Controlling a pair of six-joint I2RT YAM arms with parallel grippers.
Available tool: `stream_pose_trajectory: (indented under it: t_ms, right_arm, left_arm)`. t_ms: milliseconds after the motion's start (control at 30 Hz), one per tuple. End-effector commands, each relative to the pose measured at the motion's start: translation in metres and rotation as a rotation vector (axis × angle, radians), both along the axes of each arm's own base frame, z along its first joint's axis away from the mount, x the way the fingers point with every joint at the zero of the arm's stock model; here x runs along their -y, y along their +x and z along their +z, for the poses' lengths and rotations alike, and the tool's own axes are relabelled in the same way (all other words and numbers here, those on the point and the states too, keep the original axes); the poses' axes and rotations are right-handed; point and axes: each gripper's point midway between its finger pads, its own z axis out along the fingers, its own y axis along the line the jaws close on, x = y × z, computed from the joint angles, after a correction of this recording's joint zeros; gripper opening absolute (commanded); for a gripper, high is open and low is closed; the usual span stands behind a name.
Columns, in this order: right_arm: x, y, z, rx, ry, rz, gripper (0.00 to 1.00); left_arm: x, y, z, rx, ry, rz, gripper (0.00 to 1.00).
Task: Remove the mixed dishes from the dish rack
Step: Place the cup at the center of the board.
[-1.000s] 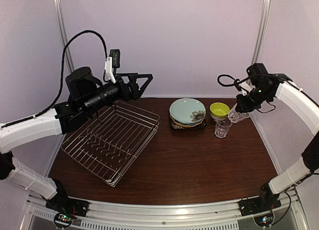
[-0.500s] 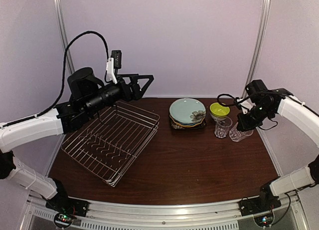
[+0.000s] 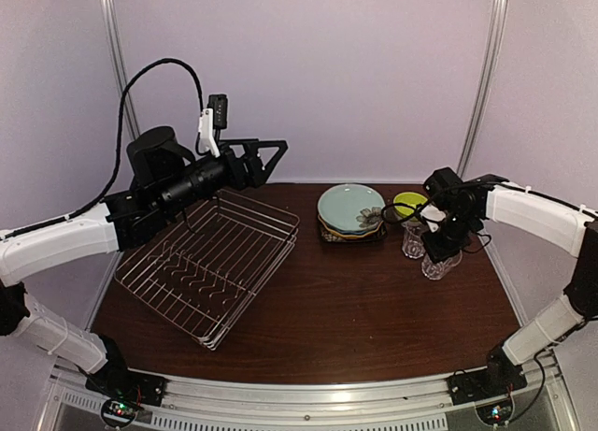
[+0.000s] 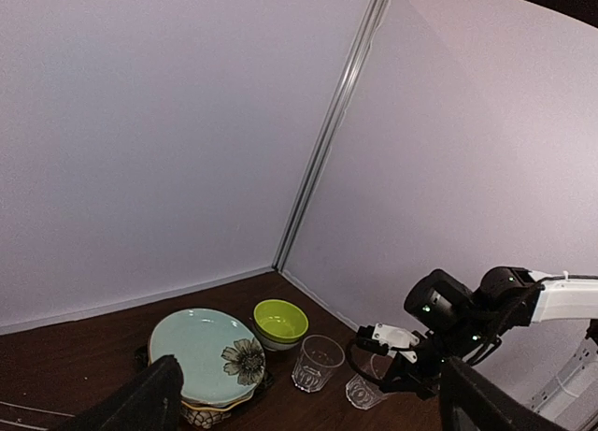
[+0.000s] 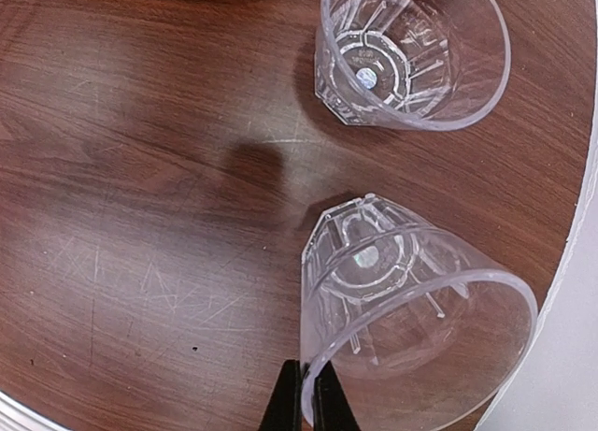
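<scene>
My right fingers pinch the tilted glass by its rim, base pointing away from them toward the second glass just beyond.

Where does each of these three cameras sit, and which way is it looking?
Top external: high behind the robot, looking down at the table; left arm and right arm show.
Left wrist: on the left hand, facing the far right corner; its open fingers edge the bottom.
Right wrist: on the right hand, facing down; its shut fingers pinch the held glass.
Shared: all three show the held glass and the standing glass.
</scene>
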Motion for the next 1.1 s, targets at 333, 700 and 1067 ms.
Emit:
stream_pose_trajectory:
  t_ms: [333, 700, 1067]
  right_arm:
    - [-0.013, 0.029, -0.013, -0.021, -0.073, 0.066, 0.0]
    - [-0.017, 0.027, -0.024, -0.064, -0.067, 0.076, 0.02]
    - [-0.018, 0.026, -0.018, -0.057, -0.057, 0.078, 0.28]
  left_arm:
    - [-0.005, 0.002, 0.005, 0.012, -0.011, 0.02, 0.97]
    - [-0.004, 0.004, 0.004, 0.013, -0.008, 0.022, 0.98]
    - [-0.006, 0.005, 0.003, -0.001, -0.006, 0.031, 0.97]
